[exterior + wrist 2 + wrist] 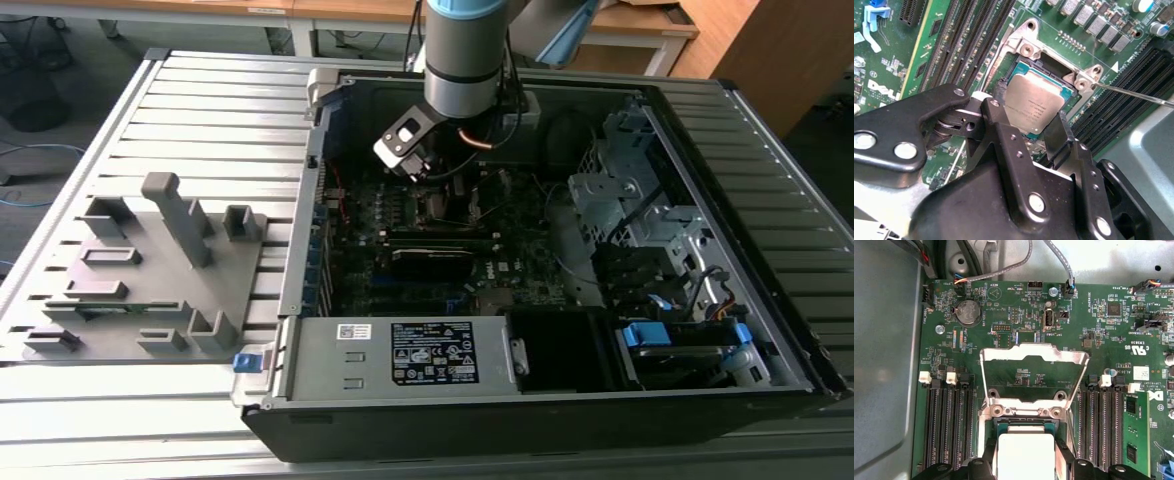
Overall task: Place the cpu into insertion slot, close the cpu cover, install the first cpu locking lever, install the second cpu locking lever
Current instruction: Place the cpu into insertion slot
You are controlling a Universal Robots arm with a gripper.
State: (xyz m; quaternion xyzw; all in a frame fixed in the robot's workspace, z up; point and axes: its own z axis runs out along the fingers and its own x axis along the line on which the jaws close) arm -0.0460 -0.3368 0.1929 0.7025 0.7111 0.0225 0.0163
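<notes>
gripper [1030, 109]: the two black fingers [998, 129] are narrowed onto the cpu, one against each of two opposite edges. nothing else is in the grasp.
cpu [1036, 100]: lies flat with its silver-grey top up, between the fingers and right over the insertion slot. i cannot tell whether it is fully seated or just resting on top.
insertion slot [1026, 48]: its silvery rim shows past the chip. in the exterior view it sits mid-board under the arm [461, 70], toward the far wall of the computer case [561, 425].
cpu cover [1034, 353]: swung open and standing up from the slot edge away from the gripper. it is not yet closed.
locking lever [1134, 93]: a thin steel rod reaching out from one slot corner, unlatched by the look of it.
memory slots [949, 425]: long black rows flank the slot on both sides, near the fingers.
handling: judged light, thin and stiff. the smooth metal lid is likely slippery, and the underside contacts and socket pins are fragile. the hold belongs on the bare side edges, level, with a light squeeze.
progress: the first step is in hand; the cover and levers are undone.
</notes>
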